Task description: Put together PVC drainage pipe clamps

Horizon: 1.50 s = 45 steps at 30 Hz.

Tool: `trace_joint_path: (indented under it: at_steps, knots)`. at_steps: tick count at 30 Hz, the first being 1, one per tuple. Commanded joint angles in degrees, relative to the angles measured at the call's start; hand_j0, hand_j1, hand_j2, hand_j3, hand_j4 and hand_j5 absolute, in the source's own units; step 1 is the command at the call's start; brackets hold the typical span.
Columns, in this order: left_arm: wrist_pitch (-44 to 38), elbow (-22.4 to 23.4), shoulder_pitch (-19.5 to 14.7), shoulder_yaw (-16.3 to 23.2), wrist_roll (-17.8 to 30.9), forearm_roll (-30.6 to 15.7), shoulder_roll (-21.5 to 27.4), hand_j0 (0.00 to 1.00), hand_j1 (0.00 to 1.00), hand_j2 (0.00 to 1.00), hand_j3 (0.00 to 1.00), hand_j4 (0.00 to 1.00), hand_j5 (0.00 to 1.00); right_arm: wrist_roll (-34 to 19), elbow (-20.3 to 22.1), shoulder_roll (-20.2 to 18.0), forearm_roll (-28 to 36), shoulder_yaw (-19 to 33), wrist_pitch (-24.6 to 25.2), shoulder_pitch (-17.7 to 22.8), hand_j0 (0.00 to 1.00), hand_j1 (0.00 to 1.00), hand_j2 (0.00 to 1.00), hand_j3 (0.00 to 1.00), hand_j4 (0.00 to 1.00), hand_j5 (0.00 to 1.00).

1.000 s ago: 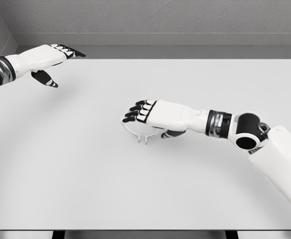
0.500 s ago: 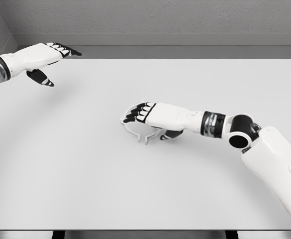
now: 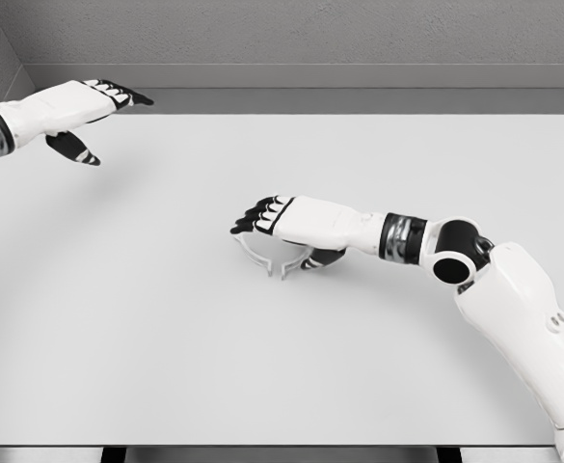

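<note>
**Clamp halves wait under a reaching right hand**

Clamp halves [image 3: 274, 258], two pale curved pieces facing each other in a round ring, lie flat on the white surface [image 3: 166, 338] just left of its centre. Your right hand [image 3: 267, 217] sits directly over them, arm stretched in from four o'clock, dark fingers [image 3: 248, 223] curled downward at the ten o'clock end of the pieces and the thumb tucked beneath the palm at the three o'clock side. You cannot tell from this view whether the fingers have closed on the plastic or only hover above it; nothing looks lifted.

Over the last second the right arm has extended, carrying the hand slightly toward nine o'clock across the clamp, while the pieces themselves have not shifted. That reads as an approach settling into a grasp, not assembly proper: the task looks to be at an early stage.

Your left hand [image 3: 79, 116] hangs at the far ten o'clock corner, fingers extended and holding nothing, and has drifted a little further outward, well apart from the work.
</note>
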<state>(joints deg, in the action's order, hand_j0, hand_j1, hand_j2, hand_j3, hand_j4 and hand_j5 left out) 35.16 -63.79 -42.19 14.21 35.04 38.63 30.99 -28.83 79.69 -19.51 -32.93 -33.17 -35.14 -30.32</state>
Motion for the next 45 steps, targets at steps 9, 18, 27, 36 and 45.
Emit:
trace_joint_path:
  at_steps: [9,18,27,36,45]
  knots:
    - [-0.16,-0.1,0.0,-0.06,-0.04,-0.92,0.83,1.0,1.0,1.0,1.0,1.0,1.0,0.09,-0.67,0.88,0.41,0.04,0.14,-0.09,1.0,1.0,1.0,1.0,1.0,1.0]
    - [-0.16,-2.04,0.18,0.03,-0.04,-0.92,0.83,1.0,1.0,1.0,1.0,1.0,1.0,0.09,-1.29,1.23,0.59,0.04,0.14,-0.26,1.0,1.0,1.0,1.0,1.0,1.0]
    - [-0.16,-2.04,0.26,0.12,-0.04,-1.1,2.32,1.0,1.0,1.0,1.0,1.0,1.0,0.09,-1.99,2.02,0.5,0.04,0.14,-0.53,1.0,1.0,1.0,1.0,1.0,1.0]
    - [-0.16,-2.13,0.18,0.03,-0.04,-4.88,5.31,1.0,1.0,1.0,1.0,1.0,1.0,0.09,-3.05,2.46,0.5,-0.05,0.14,-0.88,1.0,1.0,1.0,1.0,1.0,1.0]
    - [-0.16,-3.88,0.26,0.12,-0.04,-6.72,6.28,1.0,1.0,1.0,1.0,1.0,1.0,0.09,-3.4,2.81,0.5,-0.05,0.14,-0.97,1.0,1.0,1.0,1.0,1.0,1.0]
